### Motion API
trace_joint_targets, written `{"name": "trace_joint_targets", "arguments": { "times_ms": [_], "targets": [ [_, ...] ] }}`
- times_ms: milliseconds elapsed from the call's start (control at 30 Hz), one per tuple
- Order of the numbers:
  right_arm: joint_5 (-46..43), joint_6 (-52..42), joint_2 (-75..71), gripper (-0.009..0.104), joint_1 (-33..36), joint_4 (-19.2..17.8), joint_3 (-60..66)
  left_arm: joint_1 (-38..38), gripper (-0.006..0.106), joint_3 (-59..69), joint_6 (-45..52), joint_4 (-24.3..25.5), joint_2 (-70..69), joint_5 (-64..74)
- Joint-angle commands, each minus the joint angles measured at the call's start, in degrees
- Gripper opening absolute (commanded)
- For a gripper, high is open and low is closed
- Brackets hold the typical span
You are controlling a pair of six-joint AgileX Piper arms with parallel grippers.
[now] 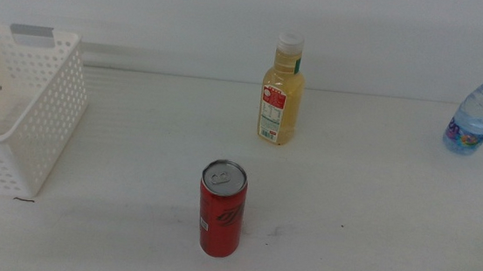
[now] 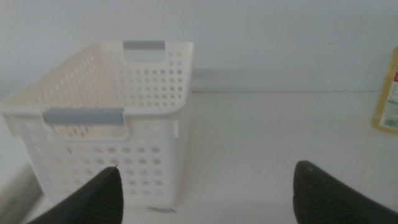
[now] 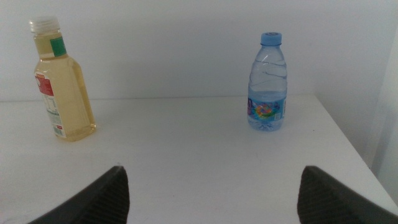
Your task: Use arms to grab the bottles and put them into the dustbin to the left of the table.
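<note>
The red can (image 1: 221, 208) stands upright on the worktop (image 1: 367, 208), nearest the front; the juice bottle (image 1: 282, 90) behind it, the water bottle (image 1: 476, 114) far right, the white basket (image 1: 16, 107) far left, empty. Both pincers are raised, left jaws wide, right jaws part open, holding nothing: left pincer (image 2: 208, 193) facing the basket, right pincer (image 3: 211, 193) facing the bottles. Best to grip each mid-body, squarely.

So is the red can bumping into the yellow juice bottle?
Apart. The middle view shows bare table between the red can and the yellow juice bottle.
</note>
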Motion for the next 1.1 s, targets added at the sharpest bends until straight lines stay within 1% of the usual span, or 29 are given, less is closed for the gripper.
{"name": "trace_joint_targets", "arguments": {
  "times_ms": [0,67,133,267,333,467,567,667,1067],
  "targets": [
    [-0.56,-0.15,-0.23,0.081,-0.41,-0.67,0.18,-0.26,0.094,0.04,-0.08,-3.19,1.65,-0.79],
    [-0.56,-0.15,-0.23,0.081,-0.41,-0.67,0.18,-5.02,0.094,0.04,1.63,-10.25,8.56,-2.35],
    [-0.56,-0.15,-0.23,0.081,-0.41,-0.67,0.18,-11.72,0.094,0.04,4.93,-13.33,18.02,-7.70],
    [-0.56,-0.15,-0.23,0.081,-0.41,-0.67,0.18,-26.16,0.094,0.04,5.36,-12.80,34.32,-23.89],
    [-0.56,-0.15,-0.23,0.081,-0.41,-0.67,0.18,-32.75,0.094,0.04,5.09,-12.80,40.41,-29.85],
    [-0.56,-0.15,-0.23,0.081,-0.41,-0.67,0.18,-41.47,0.094,0.04,5.09,-13.45,52.66,-41.77],
    [-0.56,-0.15,-0.23,0.081,-0.41,-0.67,0.18,-44.07,0.094,0.04,4.84,-13.45,60.27,-51.12],
    [-0.56,-0.15,-0.23,0.081,-0.41,-0.67,0.18,-44.07,0.094,0.04,4.02,-11.79,64.77,-58.54],
    [-0.56,-0.15,-0.23,0.081,-0.41,-0.67,0.18,-44.07,0.094,0.04,3.01,-11.25,65.62,-62.55]
  ]
}}
